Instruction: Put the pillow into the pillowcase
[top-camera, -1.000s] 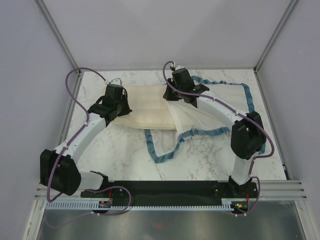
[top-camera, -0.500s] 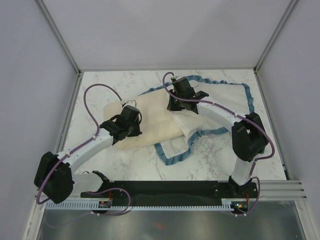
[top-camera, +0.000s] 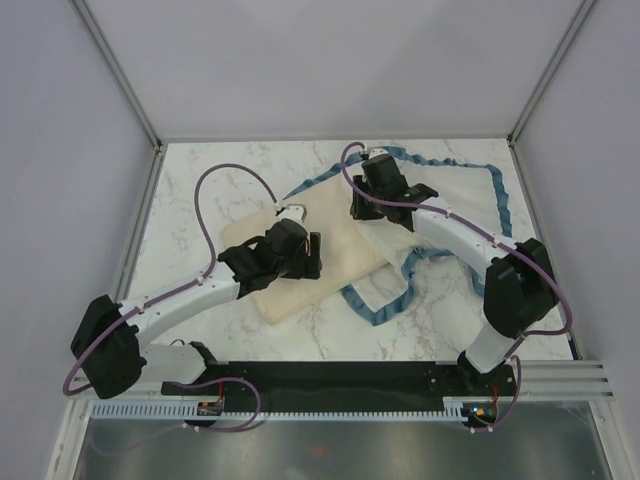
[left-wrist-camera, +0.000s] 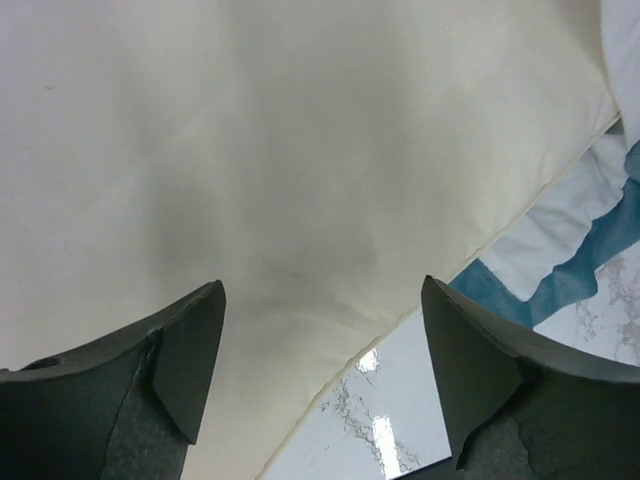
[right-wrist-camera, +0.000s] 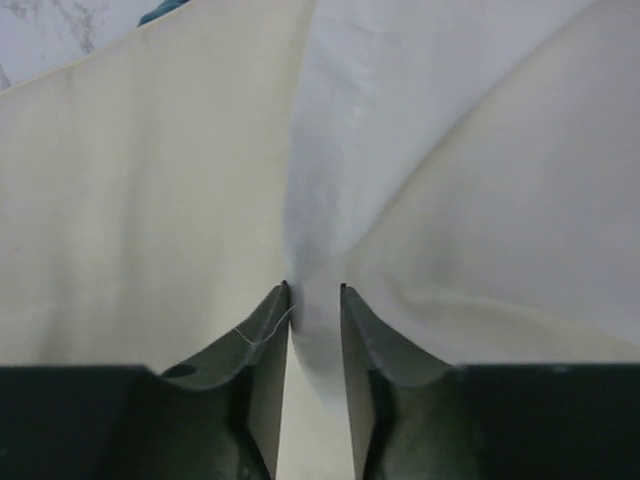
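While the pillow (top-camera: 288, 295) lies diagonally on the worktop (top-camera: 200, 190) with its far end at the pillowcase (top-camera: 460, 190) mouth, I have the left gripper (left-wrist-camera: 320, 285) jaws wide just above the cream cover, probably placed to grab and push. The right gripper (right-wrist-camera: 315, 290) jaws are narrow around a white fold of the case, presumably to lift the mouth. Can't tell if it's clamped. Most of the pillow looks to be outside.
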